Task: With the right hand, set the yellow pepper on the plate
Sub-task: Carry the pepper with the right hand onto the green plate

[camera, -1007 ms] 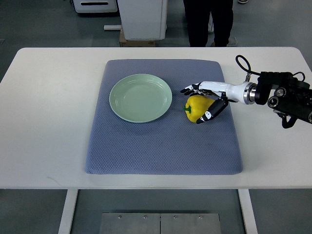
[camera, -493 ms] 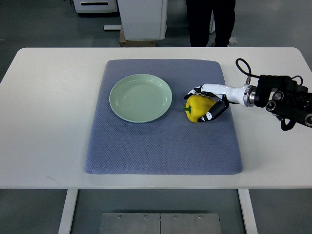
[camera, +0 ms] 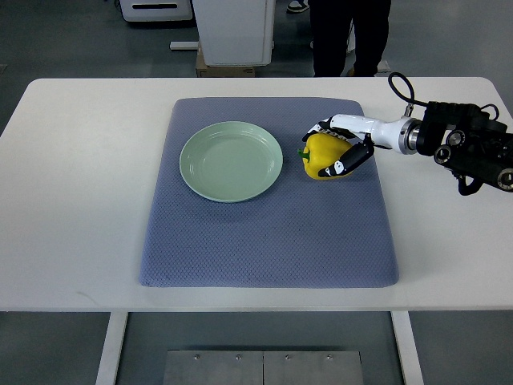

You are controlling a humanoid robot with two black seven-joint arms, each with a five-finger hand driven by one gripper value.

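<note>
Right hand (camera: 341, 147): enters from the right edge; fingers wrapped around the yellow pepper (camera: 321, 156)
Yellow pepper: held in the hand over the blue-grey mat (camera: 264, 233); just right of the plate (camera: 231, 160), not on it
Plate: pale green; empty; on the mat's left half
Mat: lies on the white desk (camera: 72, 184)
Person (camera: 349, 36): dark legs beyond the desk's far edge
</note>
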